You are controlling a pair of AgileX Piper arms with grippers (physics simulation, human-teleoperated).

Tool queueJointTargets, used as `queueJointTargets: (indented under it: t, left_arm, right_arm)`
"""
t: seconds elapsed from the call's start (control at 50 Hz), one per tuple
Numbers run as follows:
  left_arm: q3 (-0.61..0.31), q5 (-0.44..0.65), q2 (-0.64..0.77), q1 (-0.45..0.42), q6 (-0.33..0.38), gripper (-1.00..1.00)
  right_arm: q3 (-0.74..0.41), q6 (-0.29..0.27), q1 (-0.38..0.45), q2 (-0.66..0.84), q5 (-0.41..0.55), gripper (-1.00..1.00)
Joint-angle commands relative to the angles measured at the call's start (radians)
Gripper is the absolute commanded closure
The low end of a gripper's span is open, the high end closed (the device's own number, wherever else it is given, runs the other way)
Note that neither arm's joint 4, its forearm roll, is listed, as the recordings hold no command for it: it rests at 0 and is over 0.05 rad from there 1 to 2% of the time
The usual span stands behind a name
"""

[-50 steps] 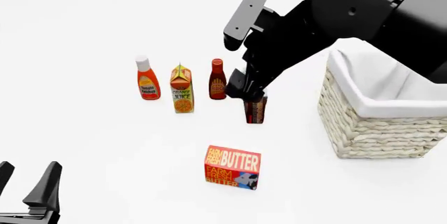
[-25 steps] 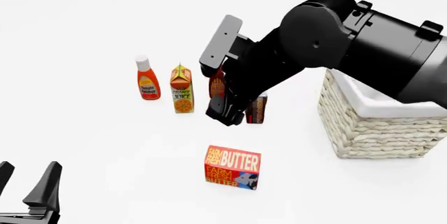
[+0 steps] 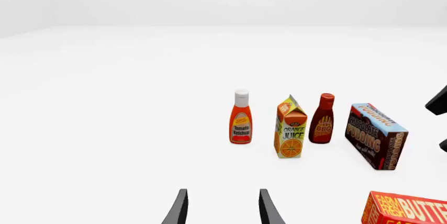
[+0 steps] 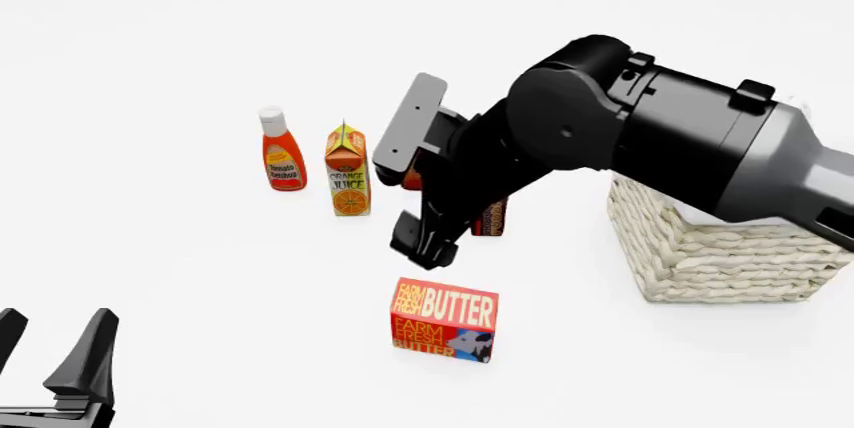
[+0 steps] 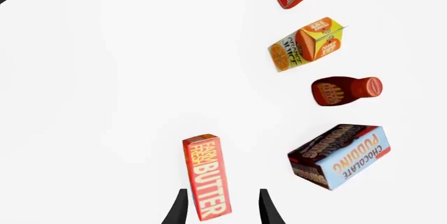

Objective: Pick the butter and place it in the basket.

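Note:
The butter [image 4: 445, 320], a red-orange box with yellow lettering, stands upright on the table near the front middle. It also shows in the left wrist view [image 3: 409, 209] and the right wrist view [image 5: 207, 177]. My right gripper [image 4: 422, 246] hangs open just above and slightly behind it. In the right wrist view the butter's near end lies between the spread fingers of the right gripper [image 5: 222, 192], untouched. The cream woven basket [image 4: 707, 248] stands at the right, partly hidden by the right arm. My left gripper [image 4: 51, 336] rests open at the front left, holding nothing.
Behind the butter stand a ketchup bottle [image 4: 282, 153], an orange juice carton [image 4: 347, 173] and a chocolate pudding box [image 4: 491, 216] mostly behind the right arm. A brown BBQ sauce bottle [image 3: 323, 125] stands between carton and pudding box.
The right arm has swung down and forward, from over the pudding box to just above the butter. The left arm and all groceries have stayed put.

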Motion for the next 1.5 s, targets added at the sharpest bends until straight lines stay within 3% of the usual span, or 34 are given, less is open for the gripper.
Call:
queueJointTargets:
  t: [0.02, 0.98, 1.5]
  left_arm:
    - [0.0, 0.0, 0.0, 0.0, 0.0, -1.0]
    - [0.0, 0.0, 0.0, 0.0, 0.0, -1.0]
    - [0.0, 0.0, 0.0, 0.0, 0.0, -1.0]
  right_arm:
    - [0.03, -0.004, 0.0, 0.018, -0.03, -1.0]
    - [0.067, -0.024, -0.03, 0.134, -0.12, -1.0]
    - [0.145, -0.002, 0.004, 0.098, -0.159, -1.0]
